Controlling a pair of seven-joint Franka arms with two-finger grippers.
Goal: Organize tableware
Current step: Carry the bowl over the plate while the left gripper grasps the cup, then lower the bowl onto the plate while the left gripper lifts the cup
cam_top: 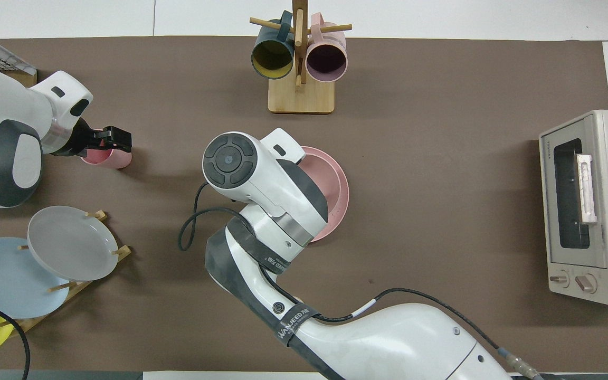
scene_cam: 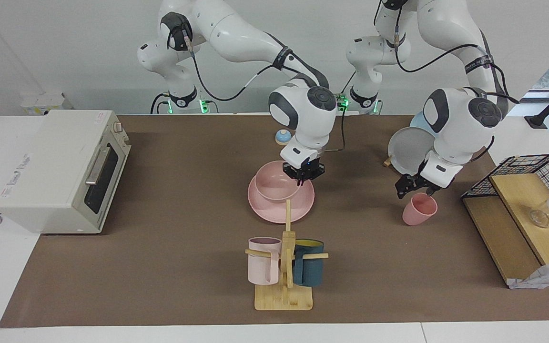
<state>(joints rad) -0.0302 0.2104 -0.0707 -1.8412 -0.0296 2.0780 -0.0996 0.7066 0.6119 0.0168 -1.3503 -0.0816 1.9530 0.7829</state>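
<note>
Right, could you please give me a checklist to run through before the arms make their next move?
1. The bowl sits upright on the plate: ok.
2. The right gripper is clear of the bowl: not ok, it is at the rim.
3. The left gripper is over the cup: ok.
4. The left gripper is open: ok.
5. The cup stands mouth up: ok.
6. The left gripper touches the cup: cannot tell.
</note>
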